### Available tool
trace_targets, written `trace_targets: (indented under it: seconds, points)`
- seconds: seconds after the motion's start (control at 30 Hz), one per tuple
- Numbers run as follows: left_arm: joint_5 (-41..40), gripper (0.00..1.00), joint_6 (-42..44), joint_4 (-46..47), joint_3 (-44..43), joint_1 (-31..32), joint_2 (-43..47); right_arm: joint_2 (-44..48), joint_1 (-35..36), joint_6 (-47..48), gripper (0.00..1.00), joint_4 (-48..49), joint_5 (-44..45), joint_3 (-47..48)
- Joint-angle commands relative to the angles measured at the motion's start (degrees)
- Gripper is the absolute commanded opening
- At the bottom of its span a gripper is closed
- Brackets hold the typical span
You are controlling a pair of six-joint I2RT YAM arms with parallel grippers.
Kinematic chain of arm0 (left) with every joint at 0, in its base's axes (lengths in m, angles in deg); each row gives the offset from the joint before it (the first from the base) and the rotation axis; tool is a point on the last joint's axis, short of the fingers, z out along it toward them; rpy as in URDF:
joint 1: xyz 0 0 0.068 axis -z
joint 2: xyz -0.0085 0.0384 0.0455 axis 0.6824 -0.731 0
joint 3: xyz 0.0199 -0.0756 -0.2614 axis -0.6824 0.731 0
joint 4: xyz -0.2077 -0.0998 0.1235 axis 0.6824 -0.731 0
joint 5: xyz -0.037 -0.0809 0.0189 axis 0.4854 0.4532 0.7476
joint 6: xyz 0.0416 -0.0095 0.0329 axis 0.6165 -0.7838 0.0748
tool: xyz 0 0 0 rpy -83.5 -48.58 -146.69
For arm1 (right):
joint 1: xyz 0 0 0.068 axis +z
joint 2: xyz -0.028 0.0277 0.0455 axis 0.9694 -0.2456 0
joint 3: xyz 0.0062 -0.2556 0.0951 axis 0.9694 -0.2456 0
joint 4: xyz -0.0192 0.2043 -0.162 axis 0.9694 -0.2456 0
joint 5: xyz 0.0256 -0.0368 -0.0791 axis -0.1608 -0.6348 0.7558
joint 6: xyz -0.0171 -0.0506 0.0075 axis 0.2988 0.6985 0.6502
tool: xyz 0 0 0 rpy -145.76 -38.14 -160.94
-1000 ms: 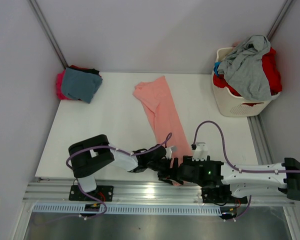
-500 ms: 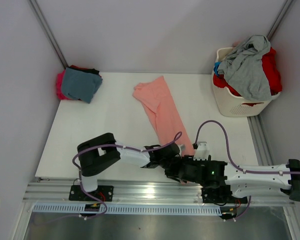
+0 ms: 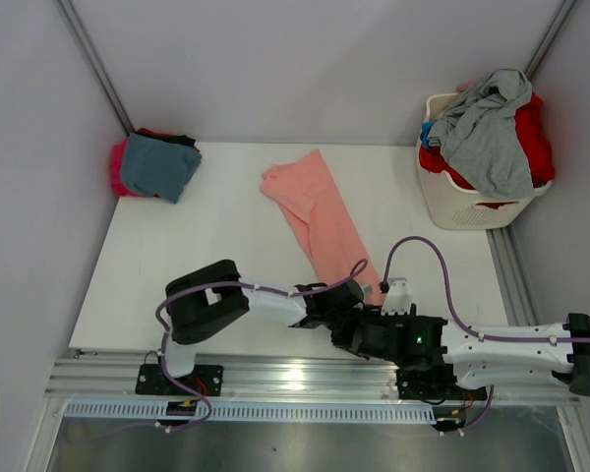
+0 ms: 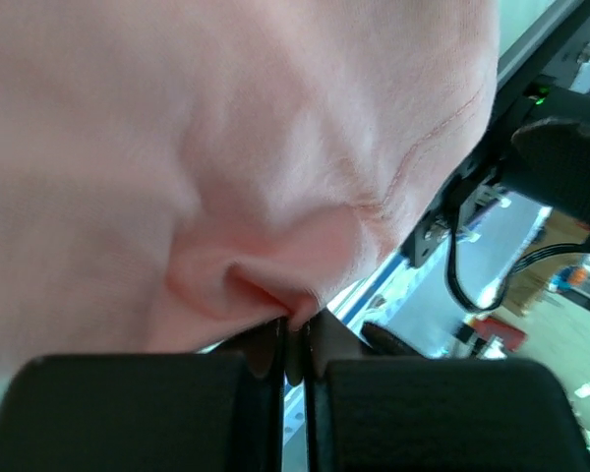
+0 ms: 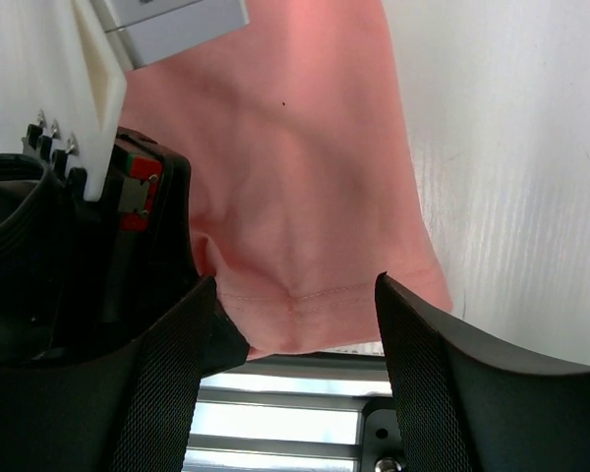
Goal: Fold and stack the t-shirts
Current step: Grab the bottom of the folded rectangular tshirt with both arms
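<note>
Pinching a small fold of the salmon-pink t-shirt [image 4: 226, 147] close to its hem, the left tool [image 4: 295, 339] is clenched. Its two black fingers [image 4: 147, 413] are pressed together, and the cloth puckers up between their tips.

Just beside it, the right tool [image 5: 295, 295] is released. Its jaws stand wide apart on either side of the stitched hem and grip nothing. That hem lies right at the near edge of the white tabletop [image 3: 197, 256], with the metal rail [image 5: 285, 428] showing just below it.

Seen from above, the two tools crowd together over this near end of the shirt. From there the shirt runs as a long narrow band, slanting away and to the left toward the back edge of the tabletop, where its far end spreads a little wider.

In the far left corner is a small pile of folded shirts: a teal-blue shirt [image 3: 157, 167] on top, a magenta shirt [image 3: 118, 169] showing at the left, and a black shirt [image 3: 180, 141] at the back.

In the far right corner stands a white slotted laundry basket [image 3: 462, 206]. It is heaped with a grey shirt [image 3: 487, 128] draped over a red shirt [image 3: 537, 138].
</note>
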Motion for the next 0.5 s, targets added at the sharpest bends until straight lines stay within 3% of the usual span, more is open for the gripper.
trace_targets:
  seconds: [0.0, 0.33, 0.47]
  points:
    - [-7.2, 0.01, 4.9, -7.7, 2.2, 0.3, 3.6, 0.9, 0.3, -0.4, 0.69, 2.3, 3.0, 1.1]
    - [-14.6, 0.0, 4.4, -23.0, 15.5, 0.2, 25.8, 2.6, 0.2, -1.7, 0.7, 2.3, 4.6, -0.1]
    - [-14.6, 0.01, 1.4, -24.3, 19.7, 0.2, 30.9, 2.1, -0.1, 0.2, 0.71, 6.6, 1.6, -1.9]
